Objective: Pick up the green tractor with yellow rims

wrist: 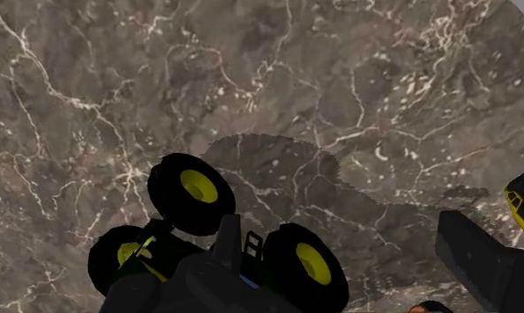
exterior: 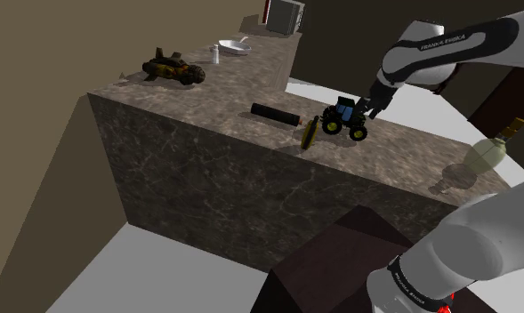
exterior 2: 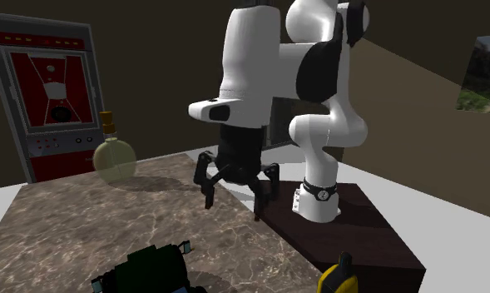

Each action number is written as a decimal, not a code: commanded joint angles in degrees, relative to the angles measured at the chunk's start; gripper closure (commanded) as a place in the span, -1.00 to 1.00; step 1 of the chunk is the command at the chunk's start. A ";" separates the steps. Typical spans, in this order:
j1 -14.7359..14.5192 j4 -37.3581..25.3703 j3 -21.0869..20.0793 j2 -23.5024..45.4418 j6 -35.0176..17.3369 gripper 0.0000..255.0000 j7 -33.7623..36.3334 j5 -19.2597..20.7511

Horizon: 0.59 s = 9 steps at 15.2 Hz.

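A: Where's the tractor (exterior: 345, 119) sitting?
B: It's sitting on the counter (exterior: 206, 98) near the front edge, looking to be on its wheels. In the shoulder view it's lying between the black tube (exterior: 275, 114) and the gripper (exterior 2: 233, 201). It isn't touching the tube
A: Gripper doing what?
B: Fingers are standing wide apart, gripping nothing. It's hanging above the counter, just to the shoulder view's right of the tractor and a little behind it. In the second exterior view the tractor is sitting nearer the camera than the gripper, clear of both fingers
A: So not lined up over it
B: I'm reading it that way. The wrist view is catching the tractor close in under the hand with yellow rims (wrist: 200, 185) showing on its flank, so the hand is looking past it, not straight down on it
A: Long axis?
B: Running roughly along the counter's front edge in the shoulder view, and slanting across the wrist view. I'm guessing the fingers are going to need to close flank to flank across the narrow body, meaning a wrist twist plus a short shift toward the tube before dropping
A: Anything crowding it?
B: A small yellow-black thing (exterior: 310, 133) is lying just beside it on the tube side. The round bottle (exterior: 485, 154) is standing well apart
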<state>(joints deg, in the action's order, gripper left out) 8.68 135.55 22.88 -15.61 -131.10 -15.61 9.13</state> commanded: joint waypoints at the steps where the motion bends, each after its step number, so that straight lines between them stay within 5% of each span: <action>1: 0.04 -1.69 1.88 3.84 -2.64 -1.00 -2.40 -1.53; 9: 1.70 -10.86 6.53 19.85 -9.52 -1.00 -14.42 -13.14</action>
<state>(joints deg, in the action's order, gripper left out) 10.03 126.15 29.13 2.30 -140.20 -28.49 -2.36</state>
